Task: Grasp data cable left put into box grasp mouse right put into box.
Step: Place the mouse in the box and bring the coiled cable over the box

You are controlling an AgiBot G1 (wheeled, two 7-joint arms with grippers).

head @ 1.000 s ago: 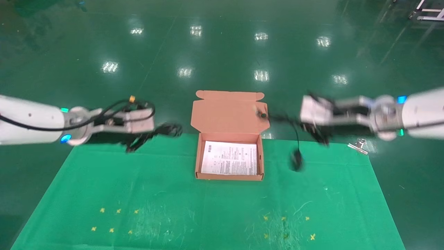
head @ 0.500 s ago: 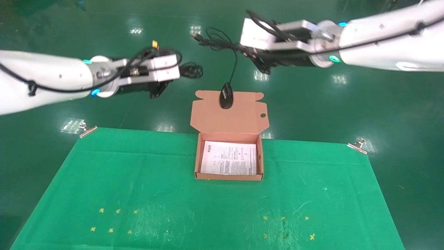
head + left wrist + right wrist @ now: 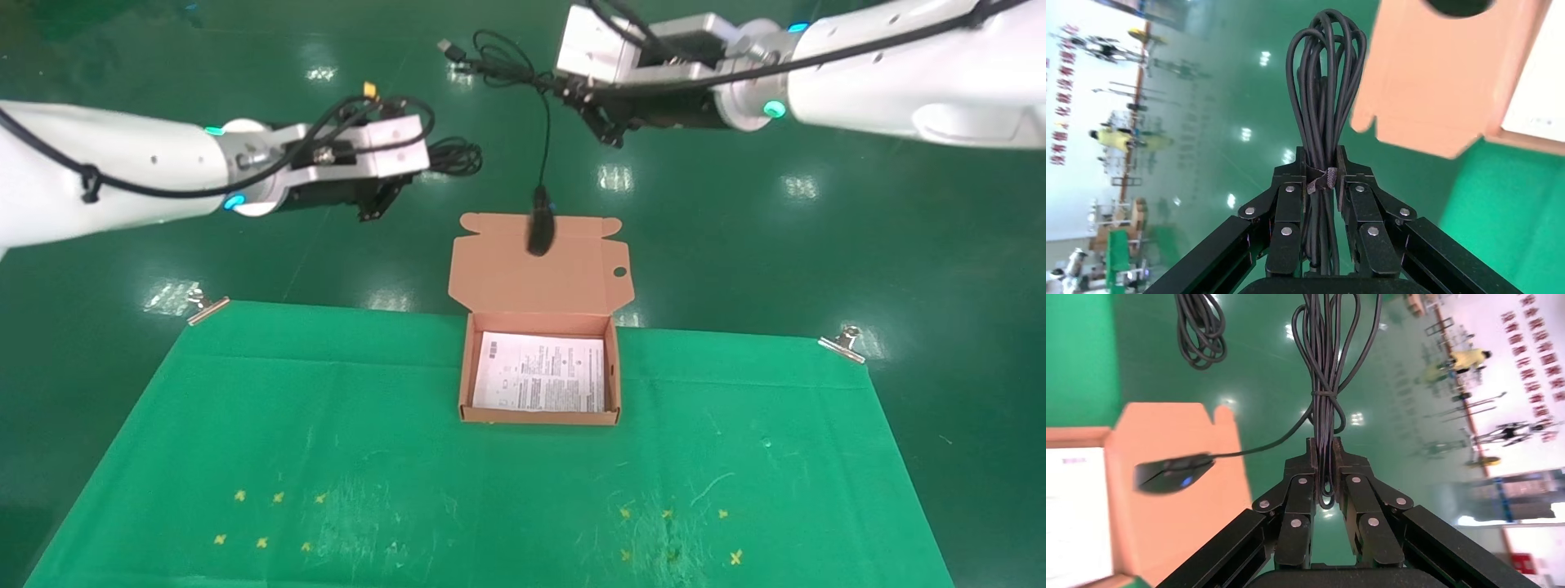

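Both arms are raised beyond the far edge of the green mat (image 3: 245, 392). The left gripper (image 3: 1321, 177) pinches the data cable (image 3: 1325, 92) at its strap, the flat coil's long axis running straight out from the fingers. The right gripper (image 3: 1324, 459) clamps the bundled cord (image 3: 1327, 361); the mouse (image 3: 539, 231) hangs from it, long axis vertical, in front of the open flap of the box (image 3: 466, 376). The white sheet (image 3: 539, 371) inside carries print too small to read.
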